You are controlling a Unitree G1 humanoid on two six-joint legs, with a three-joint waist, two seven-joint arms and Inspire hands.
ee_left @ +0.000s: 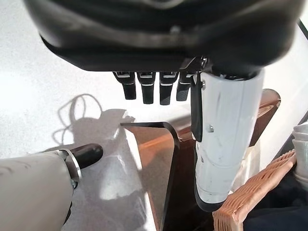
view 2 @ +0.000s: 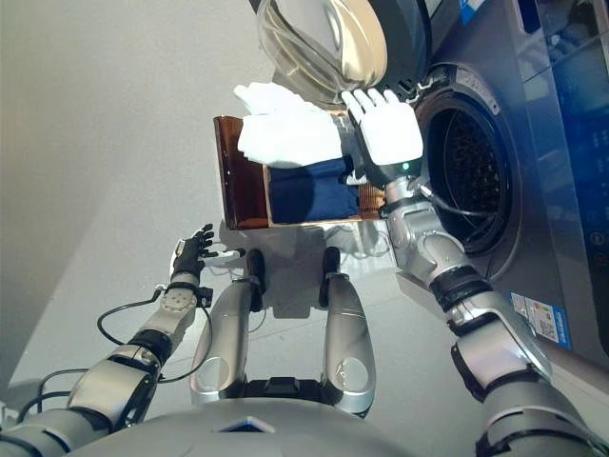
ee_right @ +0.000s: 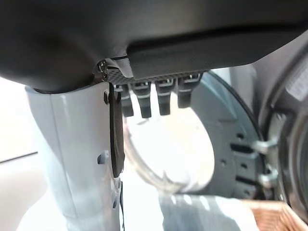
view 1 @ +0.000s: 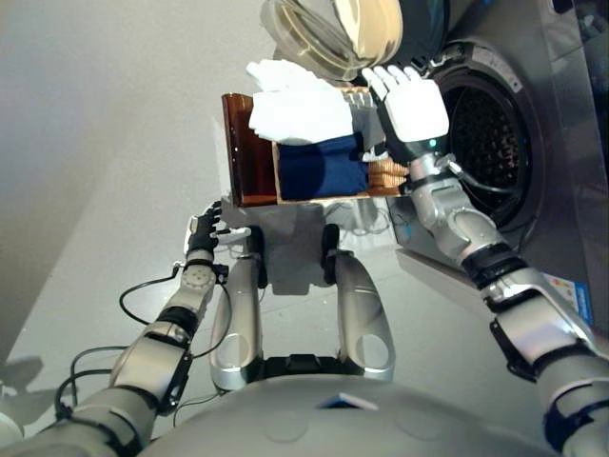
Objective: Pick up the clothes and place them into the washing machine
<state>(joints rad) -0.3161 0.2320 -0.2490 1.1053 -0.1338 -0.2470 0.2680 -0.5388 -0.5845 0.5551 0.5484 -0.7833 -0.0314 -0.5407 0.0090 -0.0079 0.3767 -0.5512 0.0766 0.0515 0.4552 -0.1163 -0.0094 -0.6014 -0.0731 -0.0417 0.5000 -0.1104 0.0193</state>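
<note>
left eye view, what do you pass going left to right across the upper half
brown stand → white cloth → right hand → washer drum opening

I count two garments in one wicker basket (view 1: pixel 385 174): a white garment (view 1: pixel 297 105) on top and a navy garment (view 1: pixel 322 167) beneath. One brown stand (view 1: pixel 249 152) holds the basket. At two o'clock, one washing machine (view 2: pixel 533 171) with one open glass door (view 2: pixel 328 43).
</note>
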